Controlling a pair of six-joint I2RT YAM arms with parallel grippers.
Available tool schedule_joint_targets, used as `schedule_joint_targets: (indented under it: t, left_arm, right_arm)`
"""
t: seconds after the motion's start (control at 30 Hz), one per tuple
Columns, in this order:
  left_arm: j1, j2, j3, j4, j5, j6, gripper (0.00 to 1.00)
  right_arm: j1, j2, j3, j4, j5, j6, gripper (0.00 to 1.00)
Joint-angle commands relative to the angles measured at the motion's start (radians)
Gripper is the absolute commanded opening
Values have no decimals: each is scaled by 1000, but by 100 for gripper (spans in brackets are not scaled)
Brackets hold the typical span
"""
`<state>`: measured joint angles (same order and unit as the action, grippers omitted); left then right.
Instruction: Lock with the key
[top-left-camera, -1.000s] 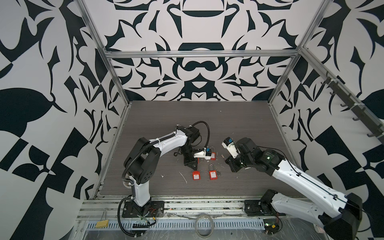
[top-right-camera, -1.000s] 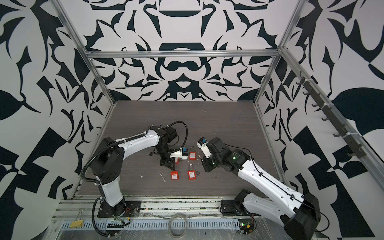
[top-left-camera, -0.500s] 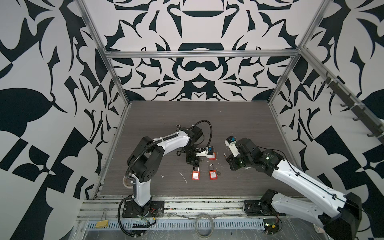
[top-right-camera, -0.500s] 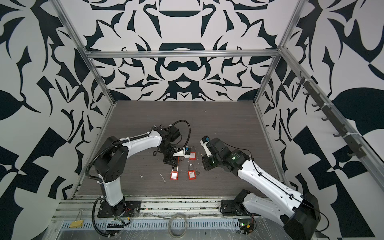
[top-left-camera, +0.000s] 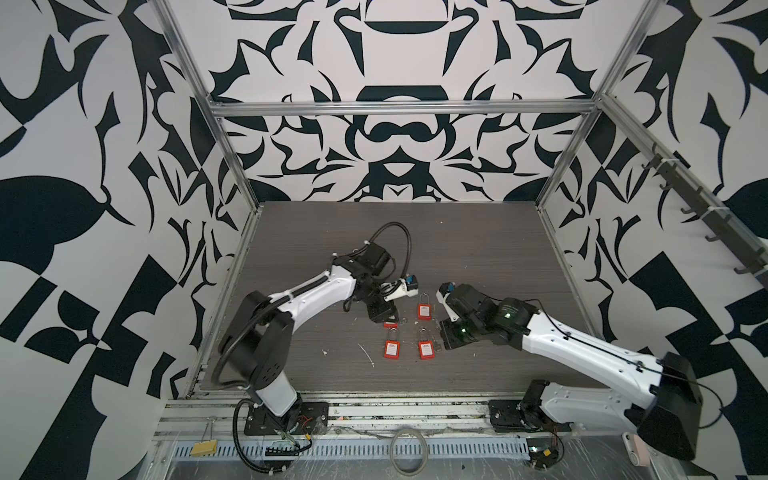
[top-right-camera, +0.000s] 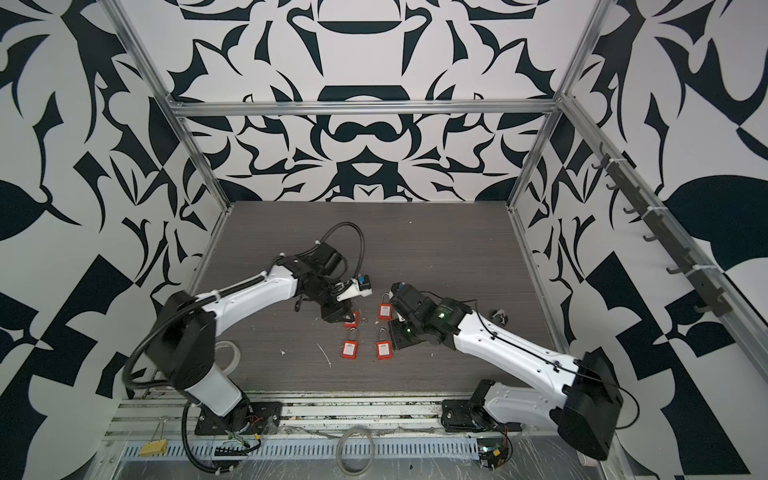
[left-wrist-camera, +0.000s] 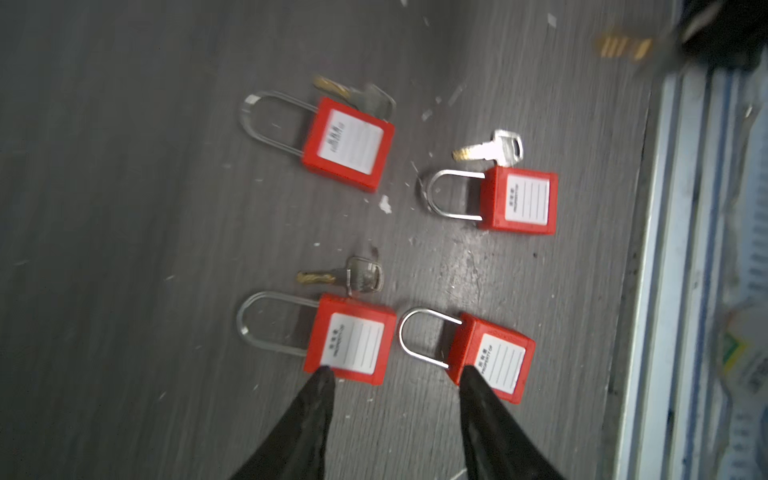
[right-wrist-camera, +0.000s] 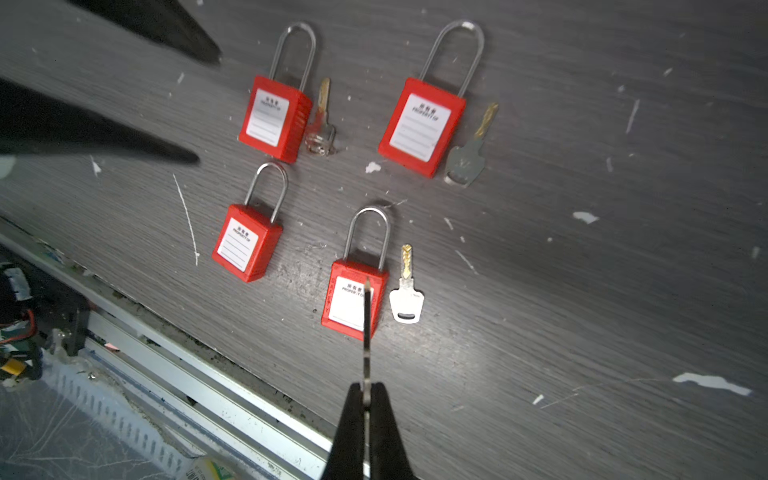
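Right wrist view — R jaws pinching key (right-wrist-camera: 366, 361) edge-on, L jaws apart, 4 red padlocks (right-wrist-camera: 419, 129) on table (right-wrist-camera: 623, 249).

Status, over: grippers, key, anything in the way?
Left gripper open, empty. Right gripper shut on the key, not yet in a lock. Four red padlocks flat on table, three loose keys beside. Both grippers hang near them.

The worktop (right-wrist-camera: 582, 311) carries four red padlocks: a long-shackle padlock (right-wrist-camera: 276, 118), another long-shackle padlock (right-wrist-camera: 422, 126), a short-shackle padlock (right-wrist-camera: 247, 241) and another short-shackle padlock (right-wrist-camera: 345, 303). Keys number four: a loose key (right-wrist-camera: 321, 133), a second loose key (right-wrist-camera: 465, 160), a third loose key (right-wrist-camera: 406, 303), and one held key (right-wrist-camera: 366, 332) in the right claw (right-wrist-camera: 365, 388). Claws number two, counting the left claw (left-wrist-camera: 397, 372).
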<state>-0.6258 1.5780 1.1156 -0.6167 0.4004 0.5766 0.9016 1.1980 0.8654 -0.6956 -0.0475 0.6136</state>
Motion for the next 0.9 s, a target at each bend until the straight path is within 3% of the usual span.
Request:
schedule_joint_targets:
  t: [0.0,0.13,0.37,0.6,0.67,0.73,0.8,0.87]
  left_arm:
    - [86,-147,-96,193,158,-181,53]
    - [142,-282,-222,299,158,-282,54]
    - [261,-455,-417,475,186,-460,60]
    - [282,-516,-481,514,123,-511,63]
    - [284,-521,-469,501,51,-576,77]
    - [288,-519,-457,488,26,-597,79]
    - [288,-515,-450,483,-13,-630,100]
    - [289,-508,-449,473,-39,-653,99]
  right_arm:
    - [50,83,50,44,19,131,1]
    - [92,213,95,130,-27,173,1]
    - [111,412,195,91,-82,176,5]
    - [110,509,247,83,-104,175,9]
    - [112,526,267,72,-106,166,15]
    - [113,531,277,66,-104,161,18]
    - [113,531,283,64,-103,157,22]
    - [114,526,286,61,-92,154,27]
